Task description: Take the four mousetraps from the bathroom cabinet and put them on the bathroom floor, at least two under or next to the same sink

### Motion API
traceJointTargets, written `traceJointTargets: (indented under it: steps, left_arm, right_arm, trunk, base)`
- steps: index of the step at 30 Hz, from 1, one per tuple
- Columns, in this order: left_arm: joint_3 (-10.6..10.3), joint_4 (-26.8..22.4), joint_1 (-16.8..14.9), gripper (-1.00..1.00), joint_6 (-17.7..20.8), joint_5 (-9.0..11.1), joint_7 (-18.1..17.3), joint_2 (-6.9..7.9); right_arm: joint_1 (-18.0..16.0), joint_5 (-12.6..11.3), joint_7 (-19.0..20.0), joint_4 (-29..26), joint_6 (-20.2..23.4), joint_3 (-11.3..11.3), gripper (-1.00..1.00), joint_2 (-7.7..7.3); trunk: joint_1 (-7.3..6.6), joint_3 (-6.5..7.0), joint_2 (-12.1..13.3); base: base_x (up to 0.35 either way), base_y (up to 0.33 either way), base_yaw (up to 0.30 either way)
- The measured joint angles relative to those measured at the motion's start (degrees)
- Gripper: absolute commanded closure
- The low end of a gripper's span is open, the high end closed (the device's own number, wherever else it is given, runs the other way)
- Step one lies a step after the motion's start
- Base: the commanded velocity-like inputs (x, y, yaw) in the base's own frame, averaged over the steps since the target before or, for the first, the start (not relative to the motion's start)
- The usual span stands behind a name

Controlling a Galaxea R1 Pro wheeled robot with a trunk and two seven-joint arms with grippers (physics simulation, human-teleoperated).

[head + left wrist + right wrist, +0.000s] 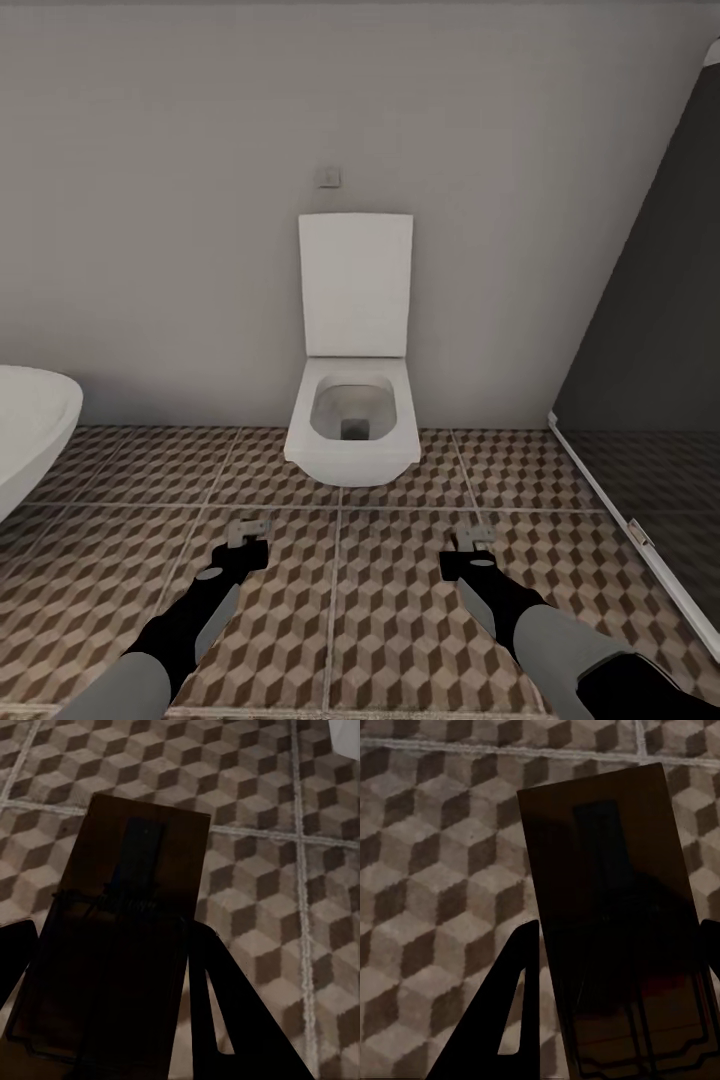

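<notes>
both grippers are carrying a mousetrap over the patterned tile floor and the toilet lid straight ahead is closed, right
Not quite: the toilet lid is up, resting against the wall, with the bowl open, as the head view shows. The rest holds: the left gripper and right gripper each hold a mousetrap above the bathroom floor.

A white wall-hung toilet (352, 420) stood against the wall, white oval bathtub (30, 425) left, dark glass shower screen (650, 350) right.

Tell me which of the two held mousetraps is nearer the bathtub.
The mousetrap in the left tool: it hangs on the bathtub's side, while the other mousetrap in the right tool is toward the dark glass panel.
</notes>
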Motion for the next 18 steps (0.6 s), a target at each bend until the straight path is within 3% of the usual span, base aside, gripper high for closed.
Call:
traceJointTargets:
  steps: [18]
  left_arm:
    - [-0.06, 0.00, 0.00, 1.00, -0.05, 0.06, -0.07, 0.10]
  right_arm:
    - [0.00, 0.00, 0.00, 0.00, -0.04, -0.01, 1.00, 0.02]
  trunk:
    - [0.46, -3.99, -0.24]
  base:
    - [0.000, 0.000, 0.000]
